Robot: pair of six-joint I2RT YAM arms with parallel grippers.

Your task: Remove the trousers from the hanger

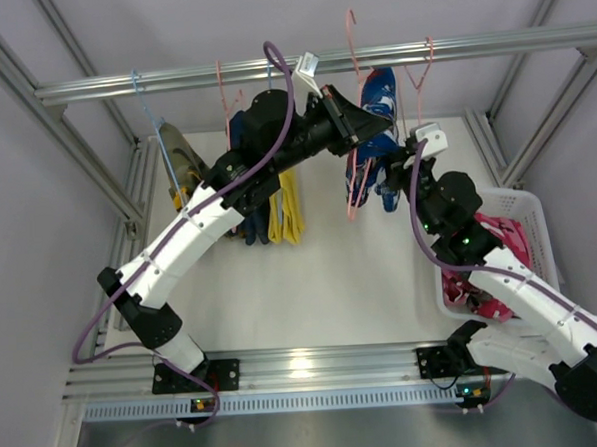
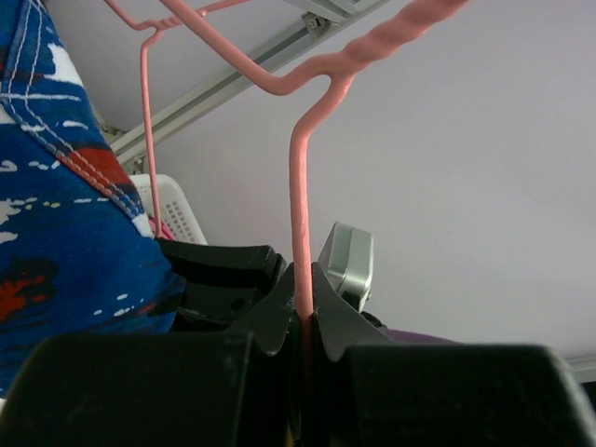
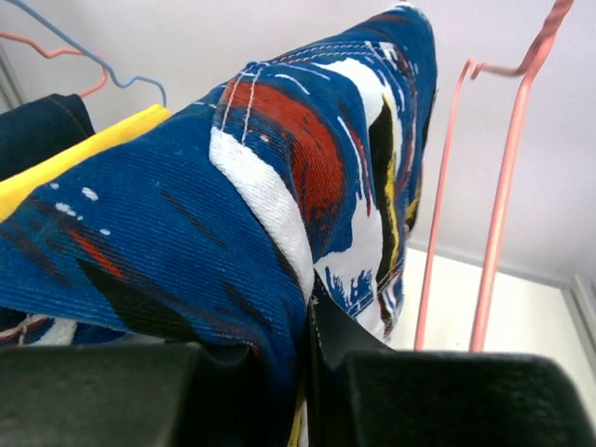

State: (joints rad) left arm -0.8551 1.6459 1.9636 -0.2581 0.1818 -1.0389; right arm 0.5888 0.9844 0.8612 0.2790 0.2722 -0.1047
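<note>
The blue trousers (image 1: 377, 104) with red and white print hang on a pink wire hanger (image 1: 354, 50) from the rail. My left gripper (image 1: 379, 129) is shut on the pink hanger wire (image 2: 300, 205), which runs up between my fingers; the blue trousers (image 2: 56, 186) fill the left of that view. My right gripper (image 1: 407, 156) is shut on the blue trousers (image 3: 214, 196), the cloth pinched between the jaws. The red-pink trousers (image 1: 500, 238) lie in the white basket (image 1: 539, 221) at the right.
An empty pink hanger (image 1: 421, 72) hangs right of the trousers and shows in the right wrist view (image 3: 494, 186). Dark and yellow garments (image 1: 278, 210) and a blue hanger (image 1: 153, 121) hang left of centre. The metal rail (image 1: 509, 44) crosses the top.
</note>
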